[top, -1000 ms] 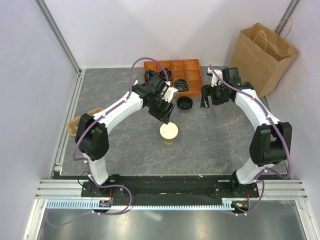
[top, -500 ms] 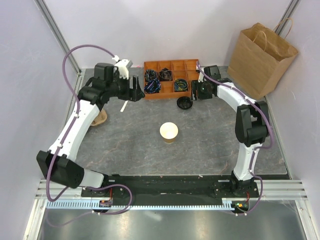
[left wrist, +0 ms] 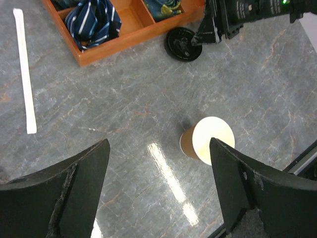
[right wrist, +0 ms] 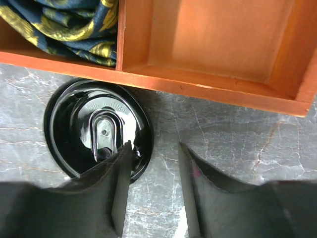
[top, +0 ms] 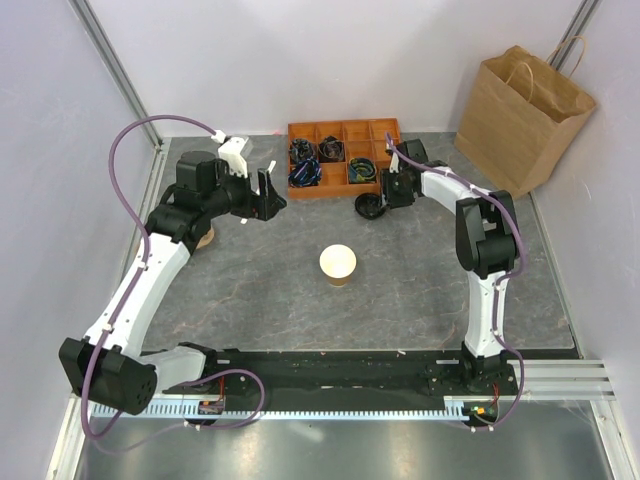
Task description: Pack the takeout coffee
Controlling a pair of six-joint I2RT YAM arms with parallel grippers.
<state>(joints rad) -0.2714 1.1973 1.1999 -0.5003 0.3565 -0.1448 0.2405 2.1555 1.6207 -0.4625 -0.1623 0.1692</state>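
Seen from above, the cup (top: 338,265) stands upright in the middle of the grey marbled counter (top: 430,290), its long axis vertical and its open mouth facing up, pale inside. Its black lid (top: 370,207) lies flat on the counter, apart from the cup and just in front of the orange tray (top: 385,132), whose compartments hold dark rolled fabrics. A brown paper bag (top: 525,110) stands open in the far right corner, against pale walls. The left tool (top: 270,195) hangs above the counter to the left of the tray, and the right tool (top: 384,195) sits at the lid. The left wrist view looks down past widely spread fingers (left wrist: 74,188), released with nothing between them, onto the cup. A white wrapped straw (left wrist: 25,74) lies on the counter near the tray's striped blue cloth (left wrist: 94,17). In the right wrist view the right tool is parted at the lid's edge and grips nothing. One finger (right wrist: 116,193) overlaps the lid's rim, though whether it touches is hard to tell. Behind it, one tray compartment holds blue-and-gold cloth (right wrist: 64,25).
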